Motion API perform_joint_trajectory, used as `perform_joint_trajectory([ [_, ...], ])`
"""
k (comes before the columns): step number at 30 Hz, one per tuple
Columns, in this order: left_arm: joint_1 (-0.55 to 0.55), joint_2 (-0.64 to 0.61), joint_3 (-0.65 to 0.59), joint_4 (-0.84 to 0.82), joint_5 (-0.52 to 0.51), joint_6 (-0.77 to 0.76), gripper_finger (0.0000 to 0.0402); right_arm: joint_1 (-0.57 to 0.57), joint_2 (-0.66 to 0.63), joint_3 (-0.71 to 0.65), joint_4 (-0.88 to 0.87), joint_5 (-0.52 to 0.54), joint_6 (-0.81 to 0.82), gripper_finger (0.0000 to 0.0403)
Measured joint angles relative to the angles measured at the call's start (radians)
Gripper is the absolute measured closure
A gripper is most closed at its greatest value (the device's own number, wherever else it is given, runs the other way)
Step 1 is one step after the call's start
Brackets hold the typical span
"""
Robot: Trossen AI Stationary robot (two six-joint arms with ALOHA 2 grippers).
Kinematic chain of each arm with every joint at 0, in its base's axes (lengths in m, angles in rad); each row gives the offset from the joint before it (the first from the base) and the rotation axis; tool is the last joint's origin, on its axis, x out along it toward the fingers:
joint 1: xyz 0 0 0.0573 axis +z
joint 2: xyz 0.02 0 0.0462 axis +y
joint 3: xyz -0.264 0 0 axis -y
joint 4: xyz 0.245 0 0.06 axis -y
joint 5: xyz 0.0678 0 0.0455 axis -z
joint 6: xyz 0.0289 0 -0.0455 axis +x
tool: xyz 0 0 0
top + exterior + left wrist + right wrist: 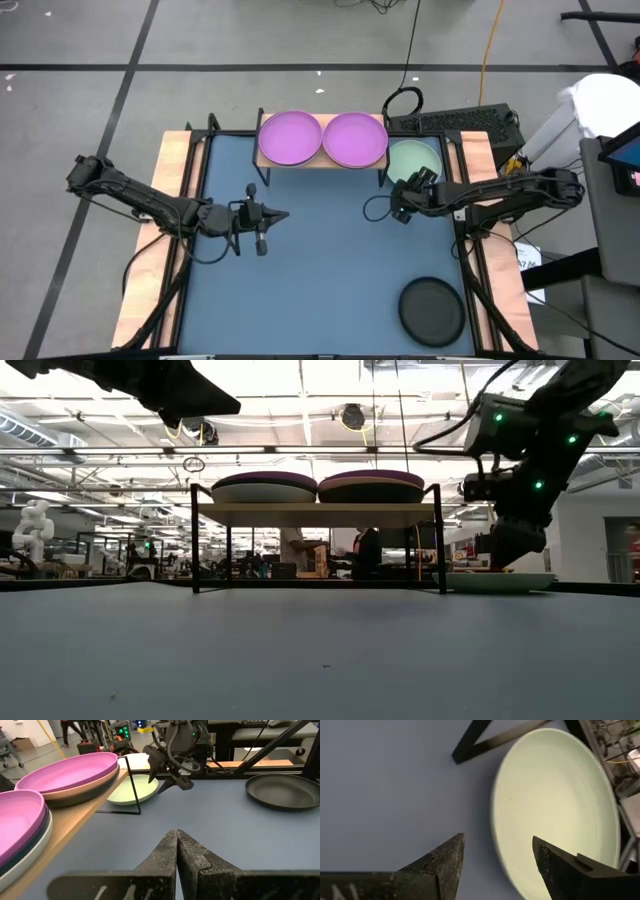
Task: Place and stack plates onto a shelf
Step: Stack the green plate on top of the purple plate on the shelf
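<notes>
The light-wood shelf (pixel 322 160) stands at the table's far edge and bears two stacks of plates, each topped by a purple plate (pixel 290 137) (pixel 355 138). In the left wrist view, darker and paler plates (pixel 30 842) show under the purple ones. A mint green plate (pixel 415 158) lies flat on the table to the right of the shelf. A dark charcoal plate (pixel 432 310) lies near the table's near right corner. My right gripper (pixel 497 847) is open and hovers over the mint plate's (pixel 555 805) rim, one finger over the plate and one over the table. My left gripper (pixel 283 214) is shut, mid-table, left of centre.
The shelf's black right legs (pixel 485 740) stand close beside the mint plate (pixel 500 582). A black cable loop (pixel 402 100) and a keyboard (pixel 460 122) lie beyond the table's far edge. Bare blue tabletop (pixel 330 280) spreads between the arms.
</notes>
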Motion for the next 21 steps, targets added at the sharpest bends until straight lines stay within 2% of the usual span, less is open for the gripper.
perform_joint_trajectory([
  [7, 0.0, 0.0, 0.0, 0.0, 0.0, -0.001, 0.0398, -0.045, 0.087, 0.0, 0.084, -0.032, -0.077, 0.0186],
  [11, 0.0, 0.0, 0.0, -0.002, 0.0, -0.008, 0.0398, -0.068, 0.128, 0.0, 0.086, -0.071, -0.088, 0.0186],
  [17, 0.0, 0.0, 0.0, -0.023, 0.0, -0.031, 0.0398, -0.078, 0.171, 0.0, 0.089, -0.073, -0.109, 0.0187],
  [21, 0.0, 0.0, 0.0, -0.023, 0.0, -0.039, 0.0398, -0.078, 0.181, 0.001, 0.094, -0.072, -0.113, 0.0204],
])
